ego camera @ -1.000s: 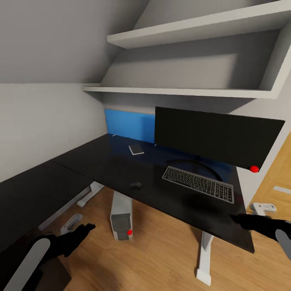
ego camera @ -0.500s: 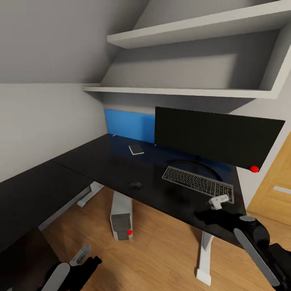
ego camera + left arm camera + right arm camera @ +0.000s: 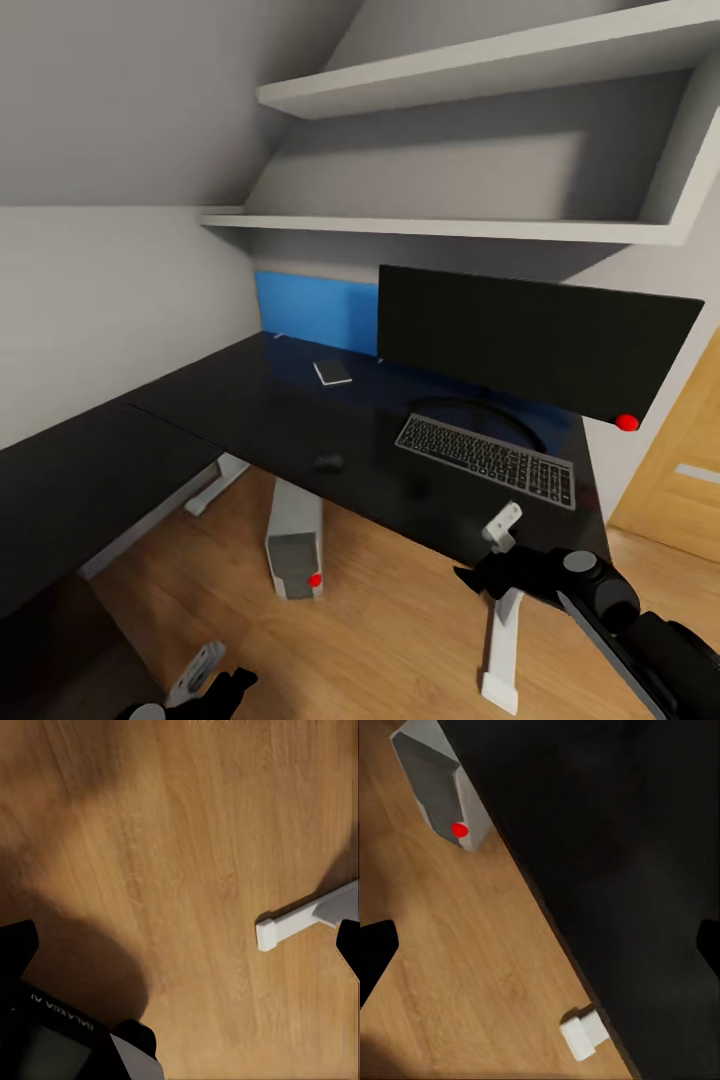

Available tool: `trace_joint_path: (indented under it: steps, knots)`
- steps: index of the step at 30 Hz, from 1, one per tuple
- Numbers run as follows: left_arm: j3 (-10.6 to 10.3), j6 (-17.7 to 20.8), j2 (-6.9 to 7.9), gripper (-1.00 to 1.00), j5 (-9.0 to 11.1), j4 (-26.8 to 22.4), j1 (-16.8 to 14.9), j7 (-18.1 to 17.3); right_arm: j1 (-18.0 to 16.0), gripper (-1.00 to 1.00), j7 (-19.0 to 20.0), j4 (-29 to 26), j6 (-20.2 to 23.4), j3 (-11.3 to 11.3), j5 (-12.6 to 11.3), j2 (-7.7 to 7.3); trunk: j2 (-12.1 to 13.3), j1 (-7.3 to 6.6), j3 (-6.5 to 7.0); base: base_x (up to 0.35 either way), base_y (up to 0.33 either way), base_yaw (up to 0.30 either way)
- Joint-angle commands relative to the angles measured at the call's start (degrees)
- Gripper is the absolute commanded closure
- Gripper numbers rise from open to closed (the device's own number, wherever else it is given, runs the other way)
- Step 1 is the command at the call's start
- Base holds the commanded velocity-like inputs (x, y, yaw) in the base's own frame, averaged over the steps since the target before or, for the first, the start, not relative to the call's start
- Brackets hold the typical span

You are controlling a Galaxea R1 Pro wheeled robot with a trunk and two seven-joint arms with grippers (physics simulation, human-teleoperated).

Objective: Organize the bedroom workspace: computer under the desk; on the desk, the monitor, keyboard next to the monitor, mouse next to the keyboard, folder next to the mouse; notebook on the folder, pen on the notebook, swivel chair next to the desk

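Black desk top (image 3: 250,420) runs in an L under the sloped grey ceiling, with the monitor (image 3: 535,340) standing at its back, the keyboard (image 3: 487,460) just in front of the arc stand, the mouse (image 3: 328,463) well to the keyboard's left near the front edge, and the small dark notebook (image 3: 334,373) back by the blue panel (image 3: 315,310). Compared with a second ago both arms have drawn down and in: the right end effector (image 3: 470,578), which reached out past the desk's right end, now hangs low in front of the desk's near edge, and the left end effector (image 3: 235,682) has sunk to the bottom of the head view over the wood floor (image 3: 400,620). The whole picture has also slid a little, so the head or base is turning. My reading is that the robot is folding its arms to drive off for the folder and chair. Both wrist views show dark fingertips at opposite edges with bare floor or desk between, so both end effectors are spread and empty. The computer (image 3: 293,540) stands under the desk, already where it belongs. White shelves (image 3: 450,228) line the wall, and an oak door (image 3: 680,470) stands at the right.
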Motion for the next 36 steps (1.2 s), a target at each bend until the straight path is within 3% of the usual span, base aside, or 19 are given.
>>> trace_joint_path:
  steps: [1,13,14,17,21,29,36]
  knots:
    - [-0.12,-0.52,0.06,-1.0,0.52,-0.1,0.09,0.38,-0.1,-1.0,-0.08,0.02,0.37,0.1,-0.39,-0.02,-0.03,0.02,-0.06,0.203,-0.228,0.025]
    - [-0.15,-1.61,0.07,-1.0,0.55,-0.04,0.37,0.12,-2.51,-1.0,0.73,2.19,0.4,0.57,0.04,0.21,-0.03,0.02,0.16,0.238,-0.206,0.19]
    - [-0.08,-2.06,0.07,-1.0,0.7,0.68,0.38,0.22,-2.78,-1.0,0.82,3.81,0.28,0.83,0.17,1.27,-0.03,0.02,0.2,0.047,-0.027,0.198]
    - [-0.08,-4.06,0.07,-1.0,0.7,1.06,0.38,0.27,-2.99,-1.0,0.85,5.6,0.26,0.91,0.24,2.56,-0.03,0.02,0.34,0.028,-0.016,0.198]
    - [-0.05,-5.67,0.01,-1.0,0.74,1.33,0.38,0.56,-3.87,-1.0,2.12,6.97,0.29,0.95,0.26,3.16,-0.03,0.02,0.54,0.008,-0.005,0.206]
    - [-0.04,-6.07,0.04,-1.0,0.72,1.43,0.43,0.64,-4.11,-1.0,2.9,7.46,0.31,0.96,0.26,3.28,-0.03,0.02,0.95,0.045,0.0,0.208]
    - [-0.08,-7.08,0.01,-1.0,0.75,1.59,0.77,0.29,-4.59,-1.0,4.12,8.79,0.34,0.97,0.23,3.35,-0.03,0.02,1.18,0.312,0.001,0.176]
